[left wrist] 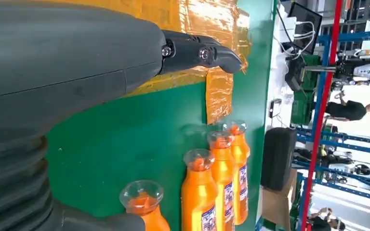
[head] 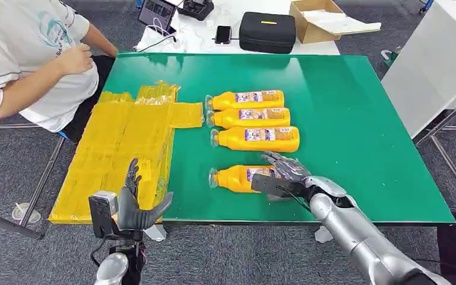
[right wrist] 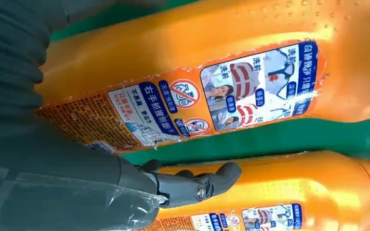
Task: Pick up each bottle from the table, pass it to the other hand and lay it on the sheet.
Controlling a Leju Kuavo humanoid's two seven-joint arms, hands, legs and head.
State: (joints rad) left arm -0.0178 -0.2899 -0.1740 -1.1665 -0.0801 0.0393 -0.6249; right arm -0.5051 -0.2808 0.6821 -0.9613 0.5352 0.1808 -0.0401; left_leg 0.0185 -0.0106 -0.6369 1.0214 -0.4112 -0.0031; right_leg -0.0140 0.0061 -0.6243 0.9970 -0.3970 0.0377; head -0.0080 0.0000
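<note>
Several orange bottles lie on their sides on the green table (head: 356, 119), caps toward the yellow sheet (head: 124, 148). Three lie in a row: (head: 246, 100), (head: 250, 117), (head: 258, 138). The nearest bottle (head: 234, 178) lies apart, close to the front edge. My right hand (head: 282, 172) hovers over its base end with fingers spread and the thumb across its label, without a closed grip. In the right wrist view a finger (right wrist: 197, 185) reaches between this bottle (right wrist: 197, 62) and the one beyond (right wrist: 294, 183). My left hand (head: 133, 205) stands open and empty at the front edge by the sheet.
A person in a white shirt (head: 29, 53) sits at the table's far left corner. Behind the table lie a black case (head: 267, 31), a cardboard box (head: 317, 21) and a phone (head: 223, 34). A white table (head: 433, 59) stands at the right.
</note>
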